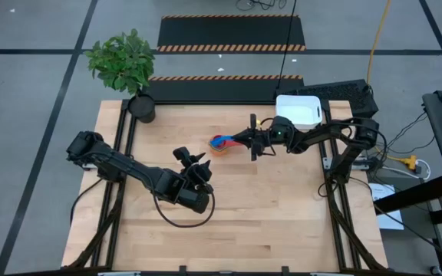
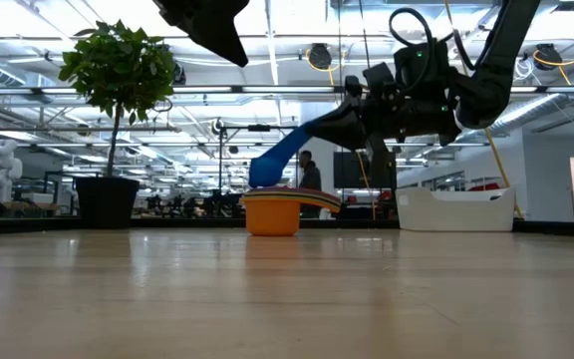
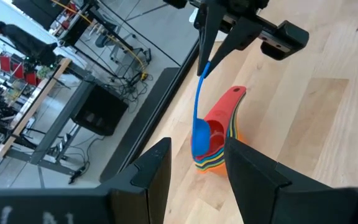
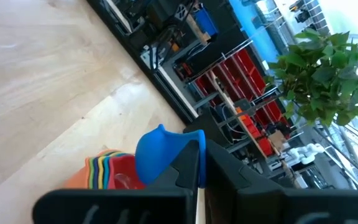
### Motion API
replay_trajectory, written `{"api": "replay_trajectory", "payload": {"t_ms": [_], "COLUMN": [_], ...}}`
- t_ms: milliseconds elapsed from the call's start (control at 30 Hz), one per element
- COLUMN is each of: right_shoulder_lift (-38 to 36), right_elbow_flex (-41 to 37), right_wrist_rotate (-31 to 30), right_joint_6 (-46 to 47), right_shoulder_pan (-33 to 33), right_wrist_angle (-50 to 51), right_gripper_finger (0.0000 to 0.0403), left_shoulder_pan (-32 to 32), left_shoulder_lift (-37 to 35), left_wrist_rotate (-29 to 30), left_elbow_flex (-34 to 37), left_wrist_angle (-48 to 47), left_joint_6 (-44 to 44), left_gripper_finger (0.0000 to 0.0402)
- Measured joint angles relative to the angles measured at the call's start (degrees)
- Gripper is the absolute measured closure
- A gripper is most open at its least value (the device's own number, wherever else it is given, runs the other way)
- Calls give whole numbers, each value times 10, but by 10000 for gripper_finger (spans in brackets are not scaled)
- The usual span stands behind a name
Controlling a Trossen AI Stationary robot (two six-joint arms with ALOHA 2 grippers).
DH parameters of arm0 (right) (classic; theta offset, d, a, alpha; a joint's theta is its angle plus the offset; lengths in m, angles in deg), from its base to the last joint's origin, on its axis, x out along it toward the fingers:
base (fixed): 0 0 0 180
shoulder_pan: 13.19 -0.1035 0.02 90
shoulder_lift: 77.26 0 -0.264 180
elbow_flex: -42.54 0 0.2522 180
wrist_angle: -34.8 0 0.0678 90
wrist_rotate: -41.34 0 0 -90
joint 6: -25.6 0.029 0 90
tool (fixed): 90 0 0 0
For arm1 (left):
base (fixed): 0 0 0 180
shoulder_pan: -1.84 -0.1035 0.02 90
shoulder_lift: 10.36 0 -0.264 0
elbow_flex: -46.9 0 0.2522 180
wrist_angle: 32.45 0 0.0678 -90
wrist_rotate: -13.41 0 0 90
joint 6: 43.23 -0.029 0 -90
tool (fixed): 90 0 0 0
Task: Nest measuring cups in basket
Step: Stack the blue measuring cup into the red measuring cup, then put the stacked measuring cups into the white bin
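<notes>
A nested stack of measuring cups [image 1: 219,146], orange outermost and red on top, stands on its base at the table's far middle [image 2: 272,214]. My right gripper [image 1: 242,139] is shut on a blue measuring cup [image 2: 270,165] right over that stack. Whether the blue bowl touches the red cup [image 3: 219,127] I cannot tell. The white basket [image 1: 298,110] stands at the far right, behind the right arm. My left gripper [image 1: 200,164] hovers open, nearer the table's front than the stack, with nothing between its fingers [image 3: 157,165]. My right gripper pinches the free end of the blue cup's handle [image 3: 202,73] between its two fingers. The fingers come about level from the table's right. The cup slants down from them, handle end highest and bowl [image 4: 156,152] lowest, over the stack.
A dark plant pot [image 1: 142,107] with a leafy plant stands at the table's far left corner. Bare wood fills the near half of the table [image 1: 267,222]. Beyond the far edge lie black mats with striped borders [image 1: 229,34].
</notes>
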State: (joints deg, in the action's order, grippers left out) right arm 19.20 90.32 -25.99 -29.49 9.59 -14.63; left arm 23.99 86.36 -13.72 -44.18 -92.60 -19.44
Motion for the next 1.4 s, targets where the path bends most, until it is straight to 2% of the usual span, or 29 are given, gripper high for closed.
{"api": "replay_trajectory", "payload": {"t_ms": [367, 900, 1167, 1400], "right_shoulder_lift": [0, 0, -7, -68], "right_elbow_flex": [0, 0, 0, 0], "right_wrist_rotate": [0, -1, -2, -38], "right_joint_6": [2, 67, 71, 132], "right_shoulder_pan": [0, 24, 24, 11], "right_wrist_angle": [21, 40, 51, 72], "right_gripper_finger": [382, 270, 261, 261], "left_shoulder_pan": [0, 1, 2, 1], "left_shoulder_lift": [0, 0, 0, 0], "left_wrist_rotate": [0, 0, -4, -10], "left_elbow_flex": [0, 0, 0, 0], "left_wrist_angle": [0, 0, 0, 0], "left_joint_6": [3, 4, 5, 5], "left_gripper_finger": [250, 250, 250, 250]}}
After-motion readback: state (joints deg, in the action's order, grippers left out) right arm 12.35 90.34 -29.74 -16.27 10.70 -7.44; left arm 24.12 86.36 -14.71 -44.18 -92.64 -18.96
